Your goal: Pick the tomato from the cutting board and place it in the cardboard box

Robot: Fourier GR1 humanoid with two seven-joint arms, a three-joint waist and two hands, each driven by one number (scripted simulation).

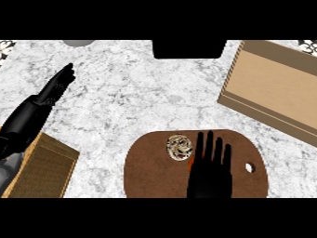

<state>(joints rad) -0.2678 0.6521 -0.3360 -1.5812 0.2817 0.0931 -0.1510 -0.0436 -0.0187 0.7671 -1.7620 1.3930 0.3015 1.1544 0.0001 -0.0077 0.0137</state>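
Marble counter (pixel 133 93) all around, with the cutting board (pixel 154 176) near us. Our right hand (pixel 210 169) hovers flat over it, fingers straight and apart, holding nothing. Just left of the fingers sits the tomato (pixel 179 147), an odd pale patterned lump. We reckon it's light, soft and slippery, so wrap it round the sides. Cardboard box (pixel 284 88) waits far right; left hand (pixel 41 104) rests open.

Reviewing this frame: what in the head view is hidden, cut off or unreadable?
- Round patterned object on the brown wooden cutting board: the right hand is close to its right side; it cannot be confirmed as the tomato.
- Tan cardboard box: cut off at the right edge; interior only partly visible.
- Woven basket at lower left: cut off by the frame, partly behind the left hand.
- Dark object and grey object at the top: cropped, unidentifiable.
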